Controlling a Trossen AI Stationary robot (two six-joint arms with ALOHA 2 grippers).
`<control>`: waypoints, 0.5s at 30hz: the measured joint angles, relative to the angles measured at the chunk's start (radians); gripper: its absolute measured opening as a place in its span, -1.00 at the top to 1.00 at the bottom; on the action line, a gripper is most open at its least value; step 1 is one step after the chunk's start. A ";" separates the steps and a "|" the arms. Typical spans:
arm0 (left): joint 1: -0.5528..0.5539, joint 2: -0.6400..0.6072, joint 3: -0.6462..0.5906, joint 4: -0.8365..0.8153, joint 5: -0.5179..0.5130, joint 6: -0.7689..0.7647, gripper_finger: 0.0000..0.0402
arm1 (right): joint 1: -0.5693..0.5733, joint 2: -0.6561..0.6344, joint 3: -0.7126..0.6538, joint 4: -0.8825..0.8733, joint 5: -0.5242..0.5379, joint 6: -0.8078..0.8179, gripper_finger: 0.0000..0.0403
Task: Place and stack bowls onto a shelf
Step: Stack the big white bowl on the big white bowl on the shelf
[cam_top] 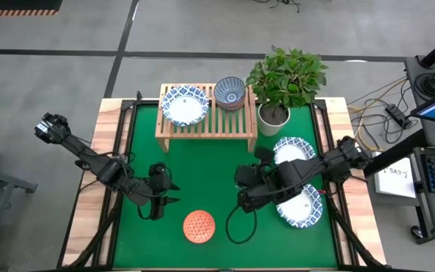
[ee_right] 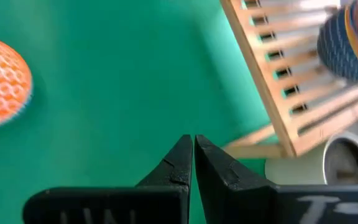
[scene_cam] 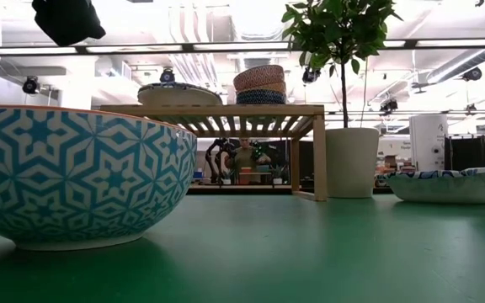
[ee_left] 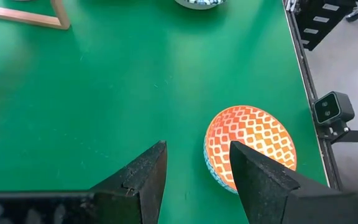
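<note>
Two white bowls [cam_top: 297, 151] on the bench are partly hidden under the right arm in the high view. The red-orange bowl [scene_cam: 74, 177] is cut off by the low view's left edge. Stacked small bowls [ee_right: 350, 40] on the shelf [ee_right: 291, 81] are blurred and cropped in the right wrist view.
</note>
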 joint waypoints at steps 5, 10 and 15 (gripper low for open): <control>0.000 0.000 0.000 0.001 -0.001 0.007 0.21 | 0.000 -0.095 -0.193 0.013 -0.003 0.137 0.96; 0.000 0.000 0.000 0.003 -0.002 0.032 0.21 | 0.000 -0.203 -0.412 0.017 -0.018 0.308 0.96; 0.000 0.001 0.000 0.007 -0.018 0.052 0.21 | -0.010 -0.320 -0.621 0.102 -0.077 0.413 0.96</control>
